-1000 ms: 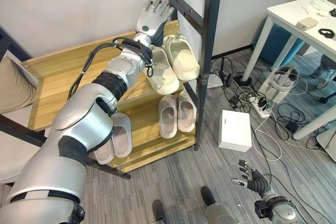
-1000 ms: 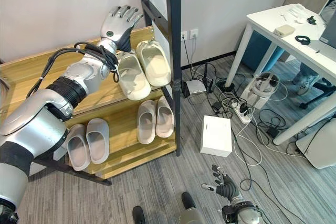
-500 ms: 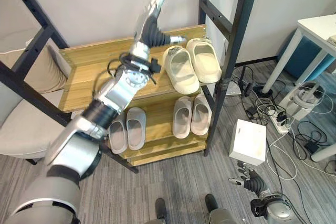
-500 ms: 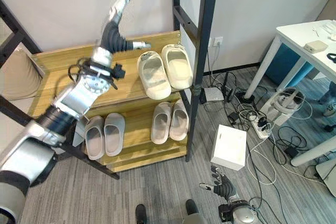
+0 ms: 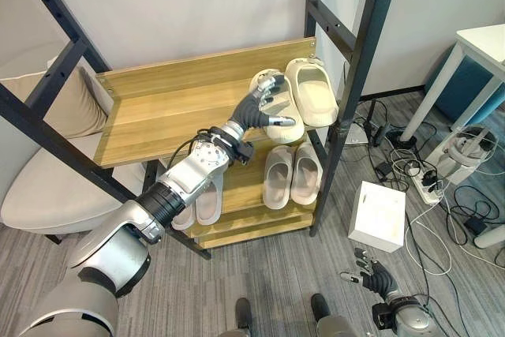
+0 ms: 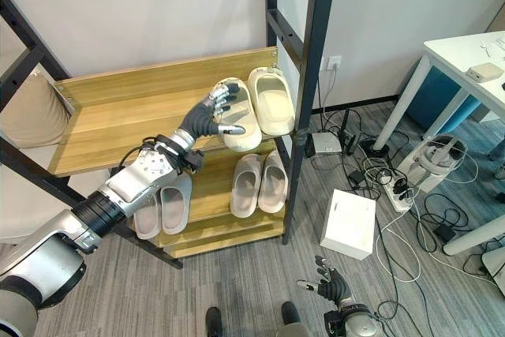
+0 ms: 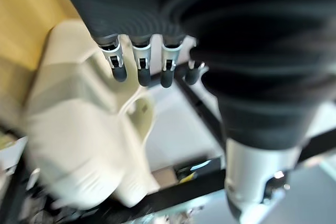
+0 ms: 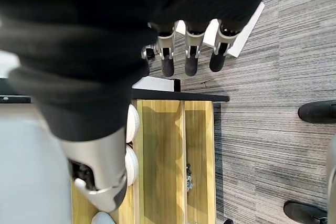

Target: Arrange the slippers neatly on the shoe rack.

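Cream-coloured slippers [image 5: 304, 99] are set as a pair at the right end of the upper shelf [image 5: 173, 108] of the shoe rack [image 6: 304, 84], toes toward the wall and heels at the shelf's front edge. The left robot hand [image 5: 264, 105] is held over the left slipper of this pair, above its heel half. Its fingers [image 7: 140, 67] are spread and nearly straight, apart rather than closed on anything, as is seen in the left wrist view, where the cream slipper lies just past the dark fingertips. Whether the fingertips touch the slipper cannot be told. The two cream slippers lie side by side and close together, the left one angled slightly so that its heel juts past the front edge. They are thick-soled, with a broad closed band over the toes and an open heel.

On the lower shelf [image 6: 213, 195], a pair of pale beige slippers [image 6: 257, 183] stands below the cream pair, and a pair of grey slippers [image 6: 163, 204] lies further left, partly hidden behind the left arm.

The right robot hand [image 5: 370, 272] hangs low over the grey carpeted floor [image 5: 276, 274], well apart from the rack, with its fingers relaxed and spread. A white box [image 5: 376, 215] lies on the floor to the right of the rack.
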Controlling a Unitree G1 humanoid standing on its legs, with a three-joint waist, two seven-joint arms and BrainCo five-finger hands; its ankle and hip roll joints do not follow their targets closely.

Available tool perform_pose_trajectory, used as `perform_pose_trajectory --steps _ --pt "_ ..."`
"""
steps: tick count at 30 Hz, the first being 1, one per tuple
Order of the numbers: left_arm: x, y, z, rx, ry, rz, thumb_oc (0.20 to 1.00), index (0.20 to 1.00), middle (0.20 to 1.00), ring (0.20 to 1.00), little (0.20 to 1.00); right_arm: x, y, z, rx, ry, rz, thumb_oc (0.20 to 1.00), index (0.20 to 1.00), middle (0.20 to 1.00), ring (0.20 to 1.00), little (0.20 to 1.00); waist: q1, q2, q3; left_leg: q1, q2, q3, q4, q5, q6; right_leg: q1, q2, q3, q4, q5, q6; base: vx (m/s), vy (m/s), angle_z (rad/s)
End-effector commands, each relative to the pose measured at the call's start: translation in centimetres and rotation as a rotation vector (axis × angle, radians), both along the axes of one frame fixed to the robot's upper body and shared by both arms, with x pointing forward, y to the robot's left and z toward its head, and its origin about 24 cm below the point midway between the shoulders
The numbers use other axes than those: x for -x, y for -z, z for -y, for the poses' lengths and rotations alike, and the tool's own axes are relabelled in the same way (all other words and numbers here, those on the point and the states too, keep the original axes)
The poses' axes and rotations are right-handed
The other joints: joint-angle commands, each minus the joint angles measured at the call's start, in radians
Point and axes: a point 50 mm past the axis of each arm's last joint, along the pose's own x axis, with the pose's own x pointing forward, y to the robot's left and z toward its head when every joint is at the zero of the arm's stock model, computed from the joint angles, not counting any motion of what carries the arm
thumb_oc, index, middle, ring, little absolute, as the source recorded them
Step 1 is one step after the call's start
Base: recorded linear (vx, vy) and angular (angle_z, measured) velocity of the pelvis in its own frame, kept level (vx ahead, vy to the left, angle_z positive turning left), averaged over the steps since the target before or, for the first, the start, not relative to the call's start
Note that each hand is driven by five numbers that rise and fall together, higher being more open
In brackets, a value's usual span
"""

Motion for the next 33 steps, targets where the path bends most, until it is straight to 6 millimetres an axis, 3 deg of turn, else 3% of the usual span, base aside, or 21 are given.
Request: perform_pose_trajectory --steps 1,9,21,29,33 --pt "-1.4 -2.1 -1.4 0.045 -0.101 0.071 1.000 1.000 1.000 1.000 1.000 -0.6 -1.0 -1.3 -0.022 -0.044 0.066 1.000 1.000 1.000 1.000 1.000 0.016 -0.057 0.014 0.007 -0.011 -0.023 0.016 -0.057 -0.018 0.041 -0.021 -0.038 -0.039 -0.037 0.013 0.00 0.000 0.00" --pt "-2.4 0.1 -1.5 0.018 -0.227 0.030 1.000 1.000 1.000 1.000 1.000 -0.2 -0.7 -1.4 -0.015 -0.050 0.051 1.000 1.000 1.000 1.000 1.000 0.012 -0.060 0.014 0.011 -0.012 -0.017 0.015 -0.061 -0.018 0.041 -0.019 -0.034 -0.039 -0.040 0.010 0.00 0.000 0.00" --pt "-4.2 0.5 -1.8 -0.061 -0.364 0.032 1.000 1.000 1.000 1.000 1.000 0.1 -0.7 -1.1 -0.012 -0.061 0.055 1.000 1.000 1.000 1.000 1.000 -0.005 -0.070 0.012 0.013 -0.008 -0.013 0.012 -0.061 -0.020 0.041 -0.014 -0.029 -0.042 -0.042 0.007 0.00 0.000 0.00" --pt "-6.1 -1.8 -3.7 -0.127 -0.514 0.061 1.000 1.000 1.000 1.000 1.000 0.5 -0.8 -0.7 -0.011 -0.079 0.060 1.000 1.000 1.000 1.000 1.000 -0.032 -0.079 0.001 0.018 -0.003 -0.003 0.010 -0.061 -0.023 0.038 -0.009 -0.018 -0.047 -0.037 0.009 0.01 -0.002 -0.01" --pt "-5.4 -4.6 -2.5 -0.019 -0.463 0.190 1.000 1.000 1.000 1.000 1.000 0.4 -0.9 -0.9 -0.031 -0.066 0.070 1.000 1.000 1.000 1.000 1.000 -0.027 -0.077 -0.001 0.017 -0.004 -0.003 0.010 -0.063 -0.022 0.038 -0.010 -0.019 -0.046 -0.038 0.010 0.00 -0.012 -0.03"
